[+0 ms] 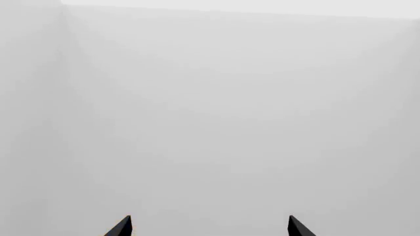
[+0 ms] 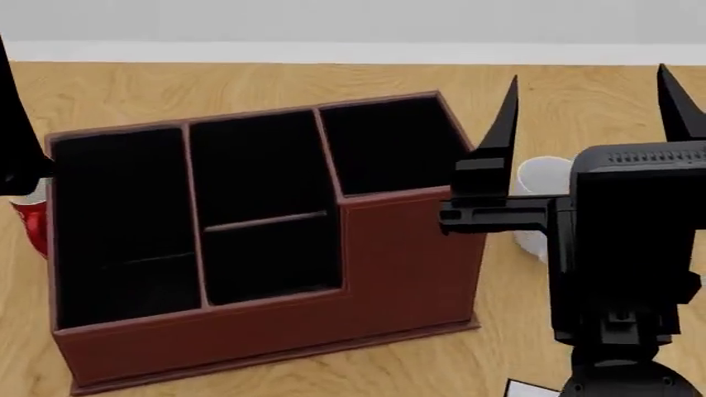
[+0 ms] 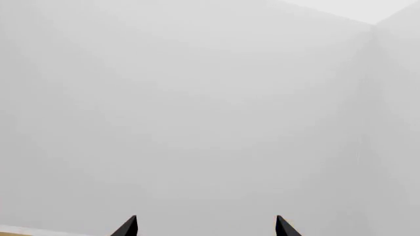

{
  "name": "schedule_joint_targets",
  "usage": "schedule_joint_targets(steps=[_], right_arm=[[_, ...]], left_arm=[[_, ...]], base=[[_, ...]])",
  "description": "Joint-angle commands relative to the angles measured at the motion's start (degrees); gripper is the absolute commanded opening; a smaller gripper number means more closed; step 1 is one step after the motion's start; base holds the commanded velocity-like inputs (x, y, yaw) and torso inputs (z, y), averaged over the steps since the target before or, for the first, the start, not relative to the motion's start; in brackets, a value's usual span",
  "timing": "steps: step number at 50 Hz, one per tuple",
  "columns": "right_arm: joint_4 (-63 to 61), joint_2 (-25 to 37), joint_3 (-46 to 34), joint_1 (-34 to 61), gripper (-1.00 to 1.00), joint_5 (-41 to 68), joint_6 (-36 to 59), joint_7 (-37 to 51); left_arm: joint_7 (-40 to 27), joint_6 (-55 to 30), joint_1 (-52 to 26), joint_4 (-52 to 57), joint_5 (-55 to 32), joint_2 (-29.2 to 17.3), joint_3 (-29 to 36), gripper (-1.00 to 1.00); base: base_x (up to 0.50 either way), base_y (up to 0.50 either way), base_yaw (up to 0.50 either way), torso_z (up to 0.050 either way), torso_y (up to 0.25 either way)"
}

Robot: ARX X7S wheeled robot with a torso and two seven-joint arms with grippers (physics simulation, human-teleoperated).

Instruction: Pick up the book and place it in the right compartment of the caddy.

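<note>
One caddy (image 2: pixel 408 265) on the surface (image 2: pixel 165 91), split into three sections, the middle one halved by a divider. Two mugs showing: one white (image 2: pixel 538 178) behind the right claw (image 2: pixel 590 103), one red (image 2: pixel 31 219) at the caddy's left end. Two claws, two black fingers each. No book spotted.

The caddy (image 2: pixel 408 265) looked like matt reddish-brown leather with a flat black lining. The worktop (image 2: pixel 221 91) showed smooth light wood grain. The right tool (image 2: pixel 590 107) appeared as matt black plastic.
</note>
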Motion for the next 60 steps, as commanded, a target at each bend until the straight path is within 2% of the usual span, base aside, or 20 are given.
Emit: schedule_joint_targets(steps=[1, 27, 39, 46, 51, 53, 54, 60], right_arm=[[0.0, 0.2, -0.5, 0.2, 1.0, 0.0, 0.0, 0.2], [0.0, 0.4, -0.9, 0.5, 1.0, 0.6, 0.2, 0.7], [-4.6, 2.0, -0.4, 3.0, 1.0, 2.0, 7.5, 0.0], [-9.8, 6.0, 2.2, 13.9, 1.0, 9.0, 24.5, -6.7], [-7.3, 9.8, 3.1, 26.1, 1.0, 16.0, 37.9, -14.6], [-5.3, 12.9, 0.2, 29.8, 1.0, 17.9, 40.1, -17.9], [-2.8, 16.6, -7.8, 32.7, 1.0, 16.1, 38.6, -18.1], [4.2, 18.6, -13.0, 43.1, 1.0, 23.5, 46.4, -26.9]], left_arm=[[-0.4, 0.7, 0.3, 0.1, -0.5, -0.1, -0.6, 1.0], [-1.3, 1.3, 0.4, -0.1, -1.1, -0.6, -0.3, 1.0], [-1.6, 1.1, 0.2, 0.1, -1.9, -0.9, -0.7, 1.0], [-1.9, 0.6, -0.2, 0.6, -2.6, -1.2, -1.4, 1.0], [-2.0, 0.5, -1.2, 0.8, -3.1, -1.3, -1.7, 1.0], [-2.1, 0.9, -1.6, 0.7, -2.9, -1.4, -1.7, 1.0], [-2.2, 0.9, -2.0, 0.5, -3.0, -1.3, -2.0, 1.0], [-2.3, 1.4, -2.6, 0.1, -3.2, -1.2, -1.8, 1.0]], base=[[0.35, -0.12, 0.0, 0.0, 0.0], [0.33, -0.1, 0.0, 0.0, 0.001], [0.0, 0.0, 0.0, 0.0, 0.001], [0.0, 0.0, 0.0, 0.0, 0.0], [0.0, 0.0, 0.0, 0.0, 0.0], [0.0, 0.0, 0.0, 0.0, 0.0], [0.0, 0.0, 0.0, 0.0, 0.0], [0.0, 0.0, 0.0, 0.0, 0.0]])
